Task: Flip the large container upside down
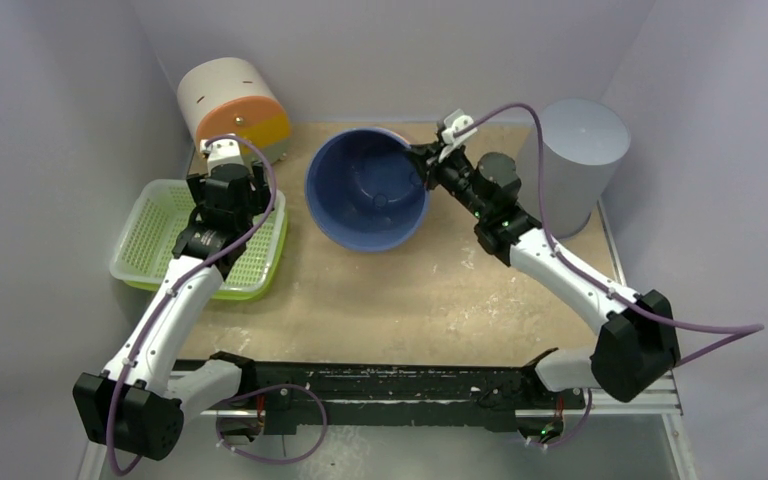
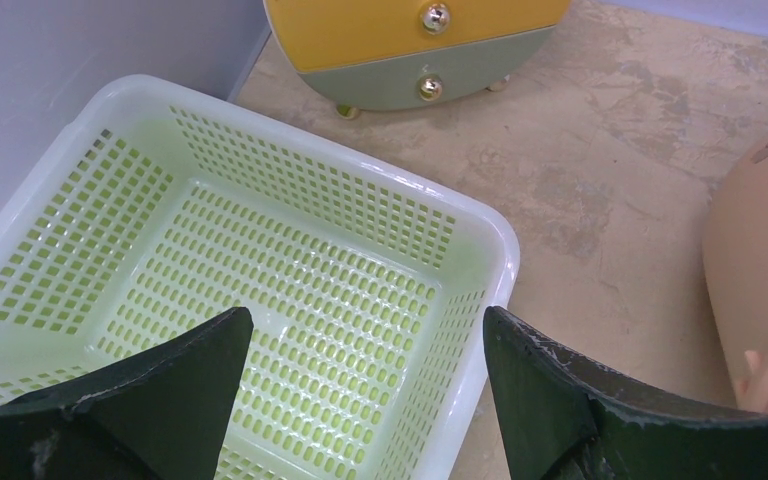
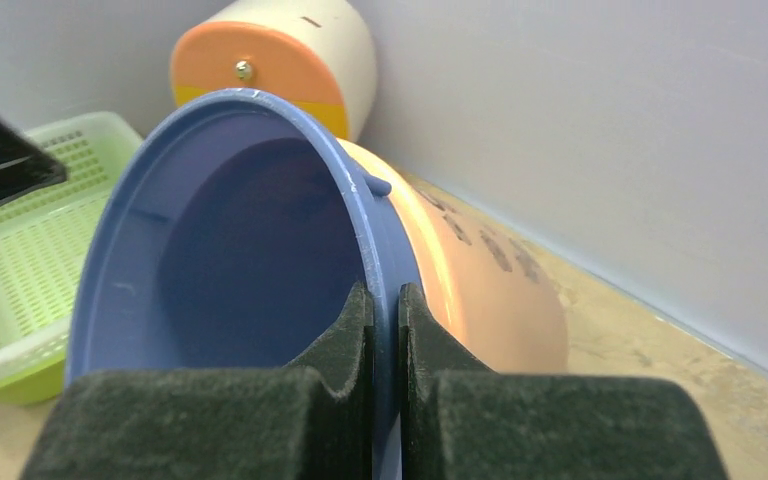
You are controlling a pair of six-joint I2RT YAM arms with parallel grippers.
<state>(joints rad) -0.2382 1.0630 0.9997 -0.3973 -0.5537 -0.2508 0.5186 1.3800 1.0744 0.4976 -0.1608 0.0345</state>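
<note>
Grey walls enclose a speckled beige worktop (image 1: 430, 300).

Top external view: the large container (image 1: 367, 190), blue inside, lies tipped roughly on its side at upper centre, its mouth towards the camera. The right claw (image 1: 426, 160) meets the rim's right edge. The left claw (image 1: 228, 195) hovers over a green mesh basket (image 1: 145, 240) at the left.

Left wrist view: the left claw (image 2: 365, 335) has its fingers spread wide, holding nothing, above the basket (image 2: 500, 250). The peach outer wall of the large container (image 2: 760, 260) shows at the right edge.

Right wrist view: the right claw (image 3: 385, 300) is pinched on the blue rim of the large container (image 3: 230, 250), one finger inside and one outside.

Judged step: the tilt is partway done. The next move calls for rolling the wrist further until the mouth faces the worktop, without letting the thin rim slip.
</note>
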